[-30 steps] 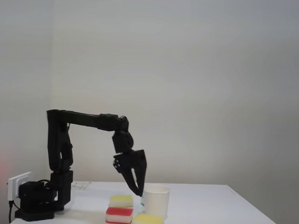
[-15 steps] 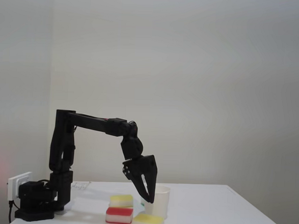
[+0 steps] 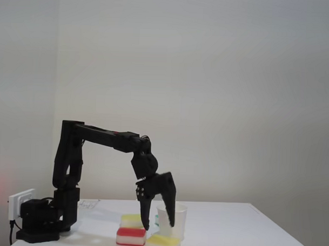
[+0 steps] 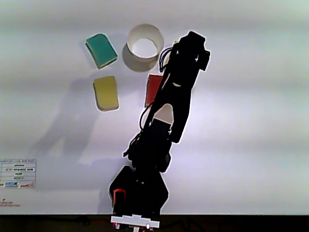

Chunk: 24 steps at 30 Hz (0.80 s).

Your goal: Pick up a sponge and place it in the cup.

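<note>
Item: white bench point(image 3: 231, 222), carrying all things listed. Black arm point(image 3: 99, 134), reaching out toward the cup. The cup point(image 3: 174, 218), white, upright, mouth open and empty in the other view. The sponge point(image 3: 162, 243), yellow over a paler layer, lies flat just beside the cup on the camera's side in the fixed view. Red-and-white sponge point(image 3: 131, 236), next to it, a little further from the cup. A second yellow sponge point(image 4: 106, 93) and a green sponge point(image 4: 101, 50) lie on the cup's far side. Pincer point(image 3: 157, 225): jaws spread wide, empty, tips pointing down, poised above the sponge and close against the cup. Handling note, as judgement: lower straight so the jaws straddle the sponge's short sides, keep clear of the cup wall and the red-and-white neighbour, squeeze gently since foam yields, then lift above the rim before crossing over
</note>
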### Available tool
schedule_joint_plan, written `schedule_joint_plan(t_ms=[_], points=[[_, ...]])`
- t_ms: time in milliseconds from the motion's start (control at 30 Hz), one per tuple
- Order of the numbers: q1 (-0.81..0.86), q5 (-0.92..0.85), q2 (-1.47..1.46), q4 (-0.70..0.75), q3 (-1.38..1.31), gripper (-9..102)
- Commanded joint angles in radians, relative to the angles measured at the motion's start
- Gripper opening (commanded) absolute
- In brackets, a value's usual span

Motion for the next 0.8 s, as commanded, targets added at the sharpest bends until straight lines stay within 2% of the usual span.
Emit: schedule_joint_plan(t_ms=[0, 233, 767], points=[[0.006, -0.017, 0.008, -0.034, 0.008, 37], [-0.003, -0.023, -0.072, -0.115, -0.023, 39], [-0.058, 0.008, -0.201, -0.172, -0.078, 38]])
